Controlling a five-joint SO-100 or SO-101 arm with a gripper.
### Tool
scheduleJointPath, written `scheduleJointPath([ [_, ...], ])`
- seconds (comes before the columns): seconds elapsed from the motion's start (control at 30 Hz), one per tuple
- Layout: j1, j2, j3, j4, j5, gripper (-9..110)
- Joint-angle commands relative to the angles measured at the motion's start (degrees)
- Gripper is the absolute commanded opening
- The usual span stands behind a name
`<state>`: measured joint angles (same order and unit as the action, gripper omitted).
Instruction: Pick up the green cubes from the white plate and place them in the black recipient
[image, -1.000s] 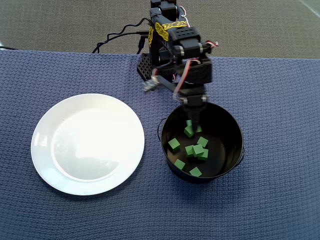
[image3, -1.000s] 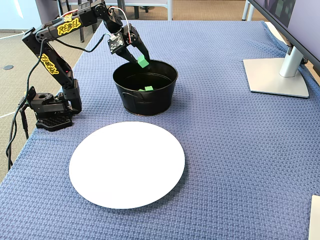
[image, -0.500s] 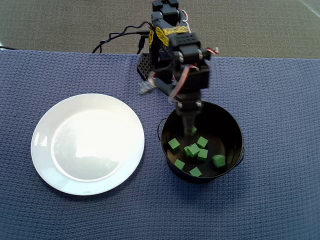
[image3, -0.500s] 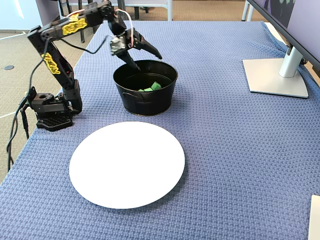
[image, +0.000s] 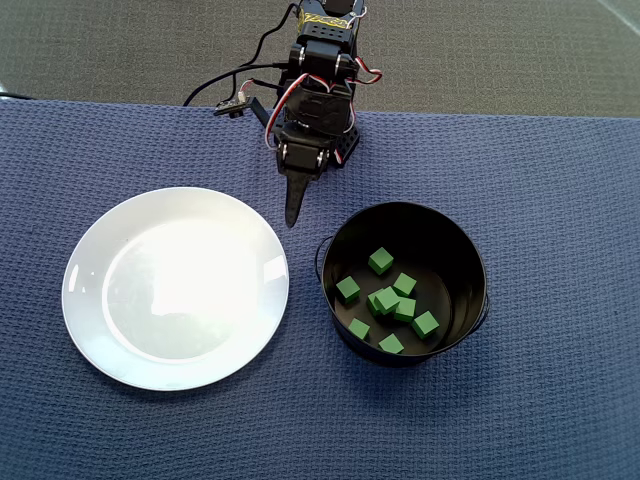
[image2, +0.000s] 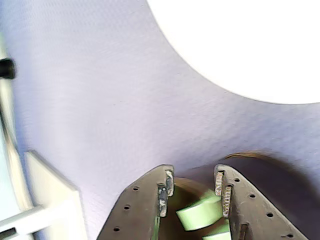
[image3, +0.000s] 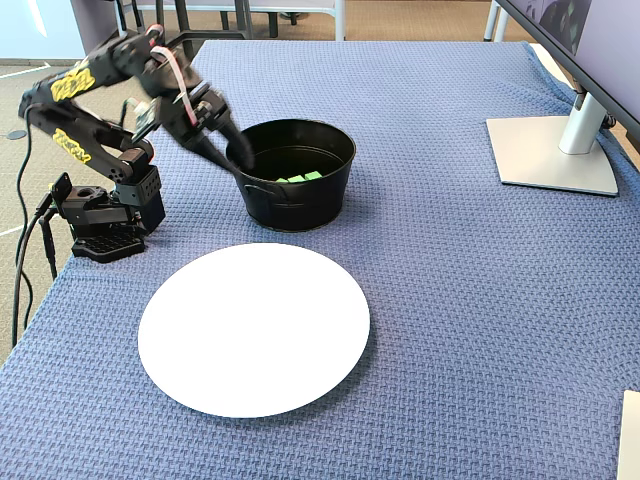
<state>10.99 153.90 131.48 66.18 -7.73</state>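
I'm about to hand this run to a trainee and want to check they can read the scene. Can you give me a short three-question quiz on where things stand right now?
1. True or false: the large round glossy white plate holds no small green cubes.
2. Where do the green cubes lie? A: on the plate. B: inside the round black metal pot. C: between the jaws.
3. In the wrist view, is the gripper clamped on a cube?

Key
1. True: the plate is bare.
2. B.
3. No: the jaws stand apart with nothing between them. The cubes seen through the gap lie in the pot beyond.
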Motion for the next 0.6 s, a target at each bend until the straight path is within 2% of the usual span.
scheduleJointPath([
  [0.0, 1.93, 12.74, 8.79, 2.81, -2.29, 0],
  [0.2, -0.09, 21.18, 19.42, 5.80, -2.20, 0],
  [0.57, -0.35, 23.64, 23.73, 8.53, -1.67, 0],
])
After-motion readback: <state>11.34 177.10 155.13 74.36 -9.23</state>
